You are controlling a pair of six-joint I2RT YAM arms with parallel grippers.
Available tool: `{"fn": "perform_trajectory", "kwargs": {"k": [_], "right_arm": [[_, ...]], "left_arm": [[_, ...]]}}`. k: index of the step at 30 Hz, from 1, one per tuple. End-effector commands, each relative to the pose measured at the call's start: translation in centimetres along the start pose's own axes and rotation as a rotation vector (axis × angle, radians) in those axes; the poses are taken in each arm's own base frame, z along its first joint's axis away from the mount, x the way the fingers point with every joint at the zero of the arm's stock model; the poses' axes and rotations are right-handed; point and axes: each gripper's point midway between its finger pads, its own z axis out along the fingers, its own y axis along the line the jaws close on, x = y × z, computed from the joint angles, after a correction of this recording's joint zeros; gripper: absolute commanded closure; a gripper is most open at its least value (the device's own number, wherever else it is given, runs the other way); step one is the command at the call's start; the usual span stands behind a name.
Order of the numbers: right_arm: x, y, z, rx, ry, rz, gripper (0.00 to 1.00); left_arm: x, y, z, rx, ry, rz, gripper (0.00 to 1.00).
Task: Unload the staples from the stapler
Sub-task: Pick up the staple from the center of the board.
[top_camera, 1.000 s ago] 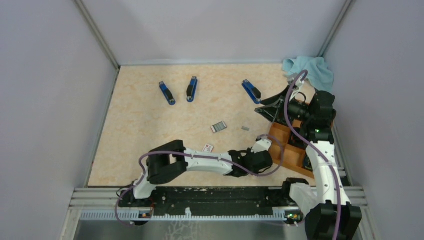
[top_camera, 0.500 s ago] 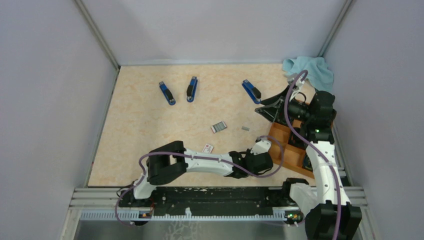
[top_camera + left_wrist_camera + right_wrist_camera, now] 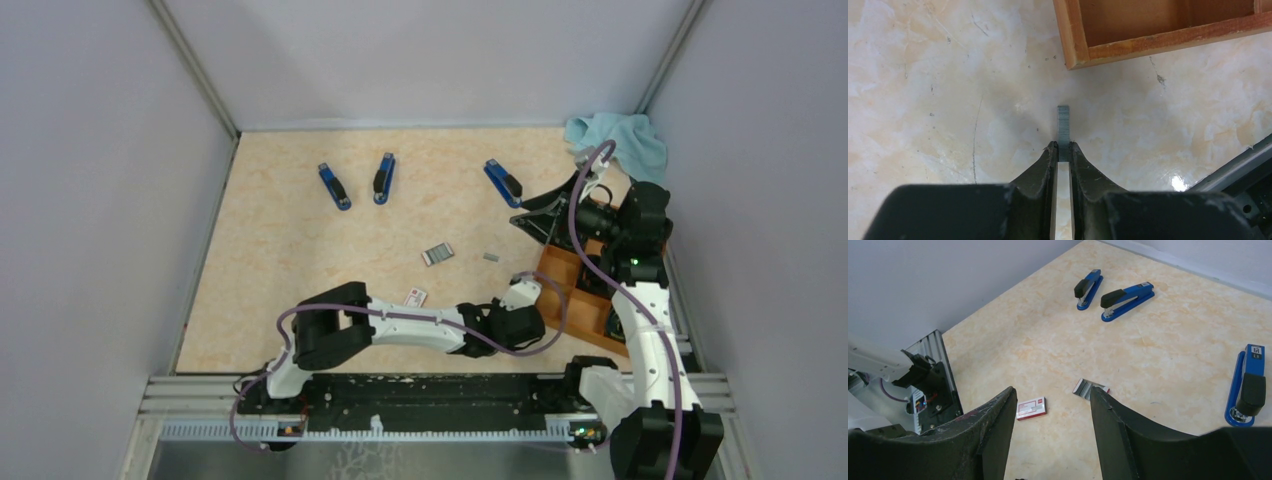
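In the left wrist view a short grey strip of staples [image 3: 1063, 125] sticks out ahead of my left gripper [image 3: 1063, 147], whose fingertips are shut on its near end, just short of the wooden tray's corner. From above, that gripper [image 3: 522, 283] sits low by the tray. Another strip of staples [image 3: 491, 257] lies loose on the table. Three blue staplers lie further back: the first stapler [image 3: 334, 186], the second [image 3: 384, 178], and a third [image 3: 503, 183] near my right gripper [image 3: 535, 215]. The right gripper [image 3: 1053, 395] hangs open and holds nothing.
A wooden compartment tray [image 3: 575, 290] stands at the right, its corner [image 3: 1083, 45] close ahead of the left fingers. An open staple box [image 3: 437, 254] and a white box with a red label [image 3: 416, 295] lie mid-table. A blue cloth [image 3: 620, 140] is at the back right.
The left wrist has shifted very slightly by the tray and its fingers have drawn together on the strip. The right arm and the staplers have not moved.
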Motion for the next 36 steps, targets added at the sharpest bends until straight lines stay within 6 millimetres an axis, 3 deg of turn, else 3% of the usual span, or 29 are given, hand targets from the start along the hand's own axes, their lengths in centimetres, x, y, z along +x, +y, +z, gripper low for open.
{"fn": "perform_trajectory", "kwargs": {"k": [1, 9, 18, 25, 31, 36], "right_arm": [[-1.2, 0.3, -0.1, -0.011, -0.021, -0.062, 0.43], [-0.1, 0.0, 0.2, -0.034, 0.008, -0.033, 0.43], [3.8, 0.4, 3.0, -0.137, 0.163, -0.011, 0.44], [7.2, -0.1, 4.3, -0.226, 0.286, 0.116, 0.46], [10.5, 2.3, 6.1, -0.338, 0.419, 0.182, 0.43], [12.5, 5.0, 7.3, -0.454, 0.498, 0.236, 0.41]], "left_arm": [[0.7, 1.5, -0.8, -0.027, -0.008, 0.049, 0.85], [-2.3, 2.5, -4.7, 0.09, -0.172, 0.201, 0.84], [-5.1, 7.5, -8.8, 0.032, -0.392, 0.505, 0.86], [-7.3, 10.8, -11.7, 0.033, -0.543, 0.502, 0.86], [-8.3, 12.3, -13.5, 0.042, -0.607, 0.468, 0.85], [-8.5, 12.7, -13.7, 0.039, -0.618, 0.475, 0.85]]}}
